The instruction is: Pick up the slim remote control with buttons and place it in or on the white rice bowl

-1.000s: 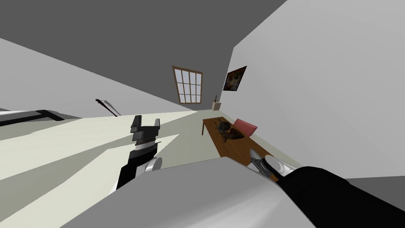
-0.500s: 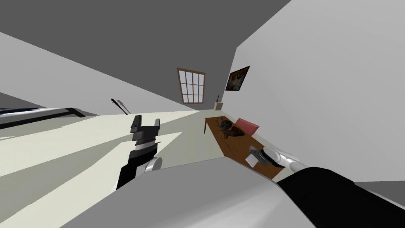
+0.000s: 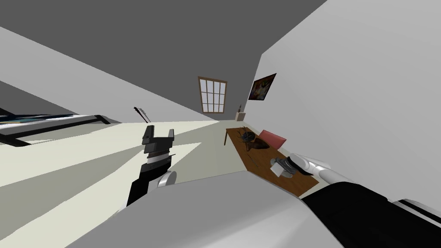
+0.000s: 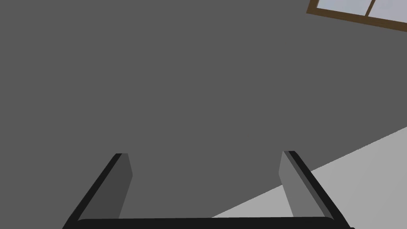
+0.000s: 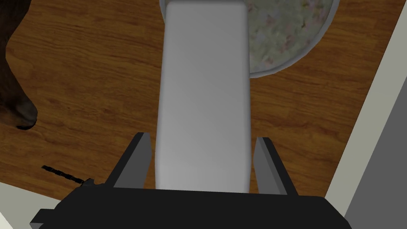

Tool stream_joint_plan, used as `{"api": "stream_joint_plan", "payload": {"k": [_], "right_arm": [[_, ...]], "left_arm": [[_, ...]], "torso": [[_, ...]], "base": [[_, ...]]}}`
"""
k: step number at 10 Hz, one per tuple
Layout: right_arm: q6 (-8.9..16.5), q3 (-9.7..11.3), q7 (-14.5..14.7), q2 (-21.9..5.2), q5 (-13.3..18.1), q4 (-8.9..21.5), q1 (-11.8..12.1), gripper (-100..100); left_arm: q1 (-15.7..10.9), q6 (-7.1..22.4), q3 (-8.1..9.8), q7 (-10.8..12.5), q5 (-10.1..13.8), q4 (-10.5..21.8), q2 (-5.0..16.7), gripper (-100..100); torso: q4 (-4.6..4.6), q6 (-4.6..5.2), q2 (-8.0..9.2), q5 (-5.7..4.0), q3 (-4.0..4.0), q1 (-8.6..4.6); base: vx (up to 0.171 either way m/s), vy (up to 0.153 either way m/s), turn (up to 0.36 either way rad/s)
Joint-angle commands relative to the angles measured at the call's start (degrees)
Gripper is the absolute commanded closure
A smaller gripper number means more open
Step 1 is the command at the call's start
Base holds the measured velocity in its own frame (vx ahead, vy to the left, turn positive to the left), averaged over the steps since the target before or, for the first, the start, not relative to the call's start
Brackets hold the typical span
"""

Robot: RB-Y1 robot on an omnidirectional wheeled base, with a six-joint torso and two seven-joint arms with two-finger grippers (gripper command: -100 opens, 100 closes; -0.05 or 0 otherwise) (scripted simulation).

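Now that my right jaws, clamped on the remote (image 5: pixel 203 91), have advanced, its tip overhangs the bowl (image 5: pixel 287 39), nearly ready for release; left jaws apart.

Light is flat and even, and every edge is sharp. In the head view the window (image 3: pixel 212 95) beyond the counter (image 3: pixel 299 183) glows pale, and the floor (image 3: pixel 86 150) beside the counter lies in broad pale and grey bands. The wide lens splays the walls and rolls the scene. Above the counter, the remote (image 5: pixel 203 91) shows soft grey shading. The left wrist view is dim.
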Motion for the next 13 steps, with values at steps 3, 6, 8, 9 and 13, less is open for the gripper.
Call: {"api": "stream_joint_plan", "payload": {"k": [3, 6, 8, 9, 13], "right_arm": [[-3.57, -2.00, 0.76, -0.96, -2.28, 1.40, 0.91, 100], [-6.59, -3.52, 1.74, -0.78, -4.53, 2.96, 2.23, 100], [-7.67, -4.00, 2.08, -0.57, -5.33, 3.55, 2.75, 100], [-9.89, -4.90, 2.76, 0.01, -6.92, 4.80, 3.84, 100], [-13.96, -6.42, 4.02, 1.42, -9.80, 7.13, 5.98, 100]], "left_arm": [[0.01, 0.00, 0.01, 0.00, 0.00, 0.00, 0.00, 0], [0.01, 0.00, 0.01, 0.00, 0.00, 0.00, 0.01, 0], [0.01, 0.00, 0.01, 0.00, 0.00, 0.00, 0.01, 0], [0.01, 0.00, 0.01, 0.00, 0.00, 0.00, 0.01, 0], [0.01, 0.00, 0.02, 0.00, 0.00, 0.00, 0.01, 0]], "torso": [[-0.06, 0.09, -0.16, -0.13, -0.11, -0.28], [-0.13, 0.20, -0.24, -0.18, -0.18, -0.48], [-0.17, 0.24, -0.31, -0.21, -0.24, -0.60], [-0.16, 0.23, -0.24, -0.21, -0.20, -0.46], [-0.21, 0.29, -0.33, -0.22, -0.27, -0.69]], "base": [[0.041, -0.057, 0.047], [0.056, -0.098, 0.049], [0.043, -0.099, 0.036], [0.038, -0.110, 0.062], [0.053, -0.142, 0.050]]}}
